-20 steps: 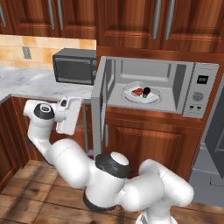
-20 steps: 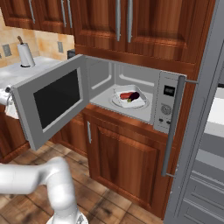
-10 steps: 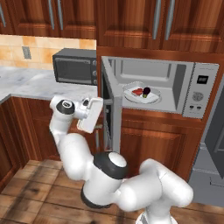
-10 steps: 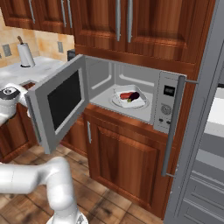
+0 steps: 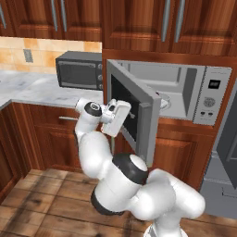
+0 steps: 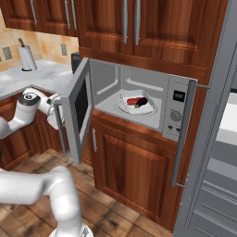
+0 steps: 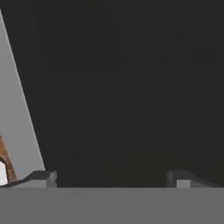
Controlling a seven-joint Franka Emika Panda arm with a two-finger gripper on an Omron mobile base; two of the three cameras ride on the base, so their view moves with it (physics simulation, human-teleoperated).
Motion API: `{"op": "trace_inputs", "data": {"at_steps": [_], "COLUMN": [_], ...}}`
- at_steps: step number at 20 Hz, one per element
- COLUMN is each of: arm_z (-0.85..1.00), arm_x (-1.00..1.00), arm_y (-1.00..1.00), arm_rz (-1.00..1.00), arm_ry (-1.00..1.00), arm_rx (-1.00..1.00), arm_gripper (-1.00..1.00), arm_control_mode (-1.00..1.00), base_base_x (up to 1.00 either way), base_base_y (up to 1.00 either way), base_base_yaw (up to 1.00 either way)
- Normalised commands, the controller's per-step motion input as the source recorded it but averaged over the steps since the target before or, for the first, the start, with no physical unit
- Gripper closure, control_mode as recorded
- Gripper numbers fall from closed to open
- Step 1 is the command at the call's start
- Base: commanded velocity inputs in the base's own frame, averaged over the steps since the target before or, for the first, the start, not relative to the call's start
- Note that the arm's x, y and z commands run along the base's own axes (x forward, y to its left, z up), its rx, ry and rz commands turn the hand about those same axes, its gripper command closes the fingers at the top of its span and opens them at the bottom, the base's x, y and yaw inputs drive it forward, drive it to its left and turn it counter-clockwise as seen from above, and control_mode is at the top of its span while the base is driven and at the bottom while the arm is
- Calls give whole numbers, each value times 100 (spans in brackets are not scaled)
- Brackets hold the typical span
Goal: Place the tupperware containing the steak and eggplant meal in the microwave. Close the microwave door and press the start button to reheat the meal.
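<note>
The microwave [image 6: 176, 109] is built into the wood cabinets, and its door [image 6: 76, 109] stands partly swung in, about halfway between open and shut. Inside lies the pale grey tupperware [image 6: 147, 108] with the red steak [image 6: 132, 101] and the dark purple eggplant [image 6: 141, 101]. My gripper [image 7: 111, 179] is open, its fingertips [image 7: 43, 178] spread wide and right up against the dark window of the door [image 7: 122, 87]. From the left base the hand sits against the door's outer face [image 5: 132, 109]; only a bit of the tupperware's rim [image 5: 165, 102] shows past the door's edge.
A dark grey countertop oven [image 5: 78, 69] stands on the marble counter [image 5: 28, 88] left of the microwave. A paper towel roll [image 6: 27, 58] is further back. The grey fridge [image 6: 213, 152] with its long handle [image 6: 183, 134] rises just right of the microwave.
The arm has swept to the right with the hand against the door, and the door has swung from wide open to roughly halfway shut. The jaws stayed open.
</note>
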Motion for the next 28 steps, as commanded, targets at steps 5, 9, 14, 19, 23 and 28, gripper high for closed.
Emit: {"op": "trace_inputs", "data": {"at_steps": [5,9,14,19,23,28], "arm_z": [0,0,0,0,0,2], "arm_x": [11,27,41,52,58,60], "arm_y": [-67,-68,-64,-63,-57,-46], "arm_rz": [1,6,12,13,13,14], "arm_ry": [-13,-15,-13,-13,-7,-1], "arm_rx": [0,0,0,0,0,0], "arm_gripper": [-100,-100,-100,-100,-100,-100], "arm_control_mode": [-100,-100,-100,-100,-100,-100], "base_base_x": [0,0,0,0,0,0], "base_base_y": [0,0,0,0,0,0], "base_base_yaw": [0,0,0,0,0,0]}}
